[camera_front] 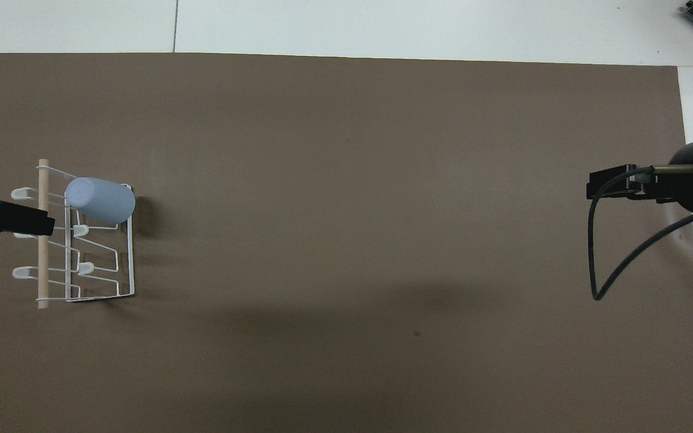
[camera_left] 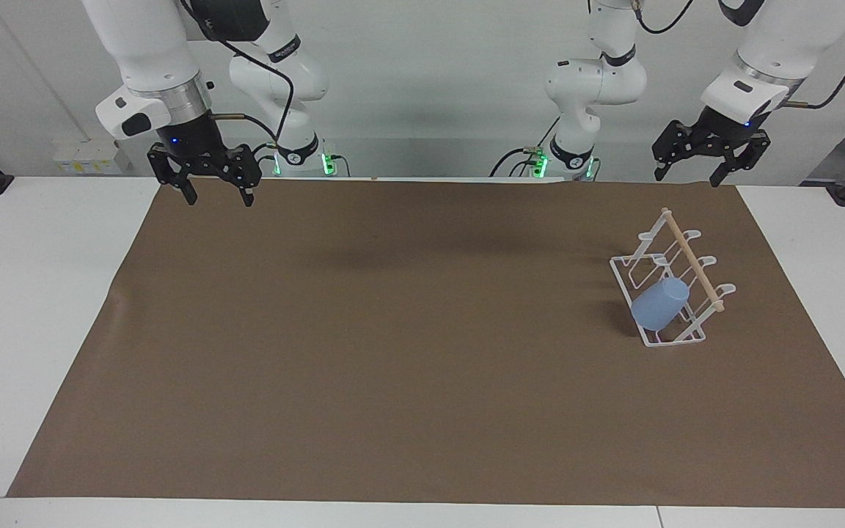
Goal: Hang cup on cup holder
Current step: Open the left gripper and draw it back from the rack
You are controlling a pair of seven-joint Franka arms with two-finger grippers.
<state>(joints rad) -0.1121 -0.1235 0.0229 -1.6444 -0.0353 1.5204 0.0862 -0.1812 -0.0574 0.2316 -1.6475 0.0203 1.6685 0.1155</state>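
The light-blue cup [camera_left: 660, 303] hangs upside down and tilted on a prong of the white wire cup holder [camera_left: 668, 339], at the holder's end farthest from the robots; it also shows in the overhead view [camera_front: 100, 201] on the holder [camera_front: 130, 258]. The holder's wooden dowel [camera_left: 692, 262] runs across its top. My left gripper [camera_left: 708, 155] is open, empty and raised high above the mat edge, apart from the holder. My right gripper [camera_left: 216, 182] is open and empty, waiting over the mat's edge at the right arm's end.
A brown mat [camera_left: 393, 352] covers most of the white table [camera_left: 34, 279]. A black cable [camera_front: 614, 252] loops from the right wrist over the mat.
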